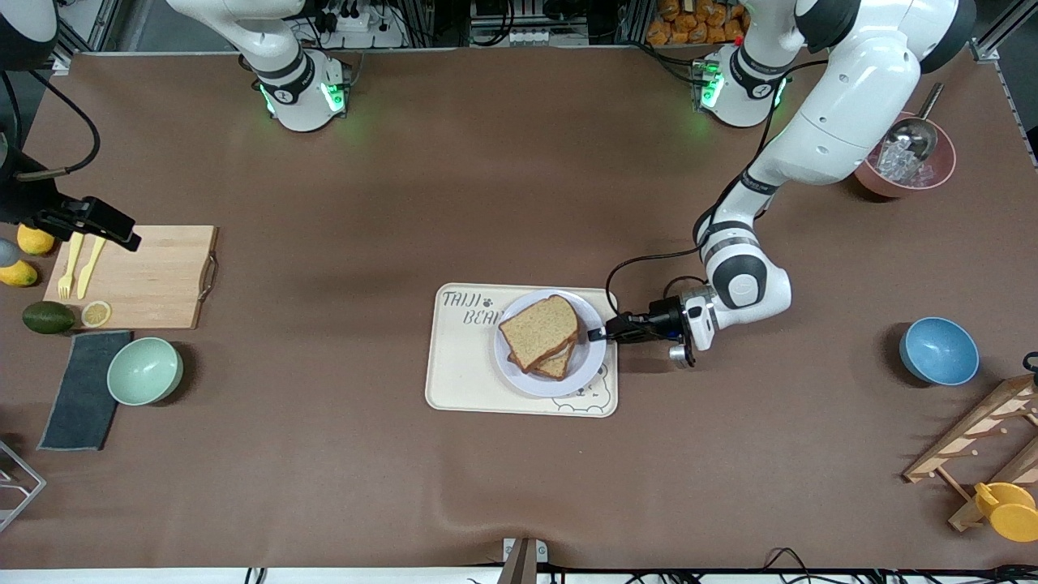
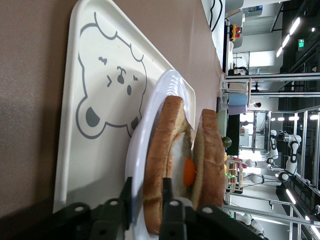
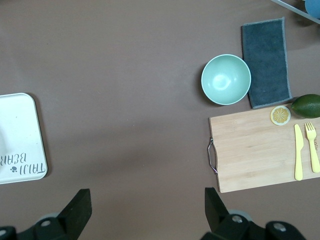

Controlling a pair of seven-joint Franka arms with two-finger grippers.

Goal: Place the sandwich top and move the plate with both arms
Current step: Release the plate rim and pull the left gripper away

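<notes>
Left end effector (image 1: 602,333) sits at the plate (image 1: 588,364) rim, fingers straddling it, grip unclear. Sandwich top (image 1: 538,329), light brown with darker crust, lies flat on the plate, domed edge toward the left arm's end; right end effector (image 3: 145,212) waits open.

The left arm is stretched low across the desk, wrist turned sideways, and its left gripper (image 1: 602,333) is held level with fingers slightly parted. The right arm is parked up high, waiting, right gripper (image 3: 145,210) spread wide, pointed down.
</notes>
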